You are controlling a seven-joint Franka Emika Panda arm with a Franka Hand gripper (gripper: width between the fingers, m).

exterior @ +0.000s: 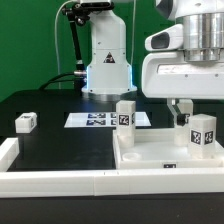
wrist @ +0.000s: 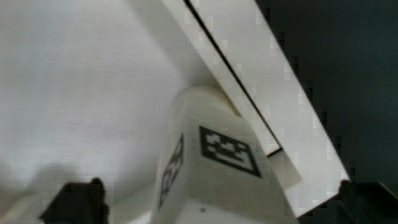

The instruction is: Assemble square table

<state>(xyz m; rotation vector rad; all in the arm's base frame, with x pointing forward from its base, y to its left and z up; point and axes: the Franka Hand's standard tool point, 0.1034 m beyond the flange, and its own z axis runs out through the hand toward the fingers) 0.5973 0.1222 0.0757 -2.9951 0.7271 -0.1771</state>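
The white square tabletop [exterior: 150, 158] lies tray-side up at the exterior view's lower right. One tagged leg block [exterior: 125, 114] stands at its far left corner. Another leg [exterior: 203, 130] stands at its right side. A third leg [exterior: 25, 122] lies loose on the black table at the left. My gripper [exterior: 182, 110] hangs low over the tabletop's right part, close to the right leg. In the wrist view a tagged white leg [wrist: 222, 150] rises between my dark fingers [wrist: 75, 202], with a gap on each side. The gripper [wrist: 221, 205] is open and touches nothing.
The marker board [exterior: 100, 119] lies flat in front of the robot's white base [exterior: 107, 65]. A long white rail [exterior: 60, 182] runs along the front edge, with a short return at the left. A black cable hangs behind the base.
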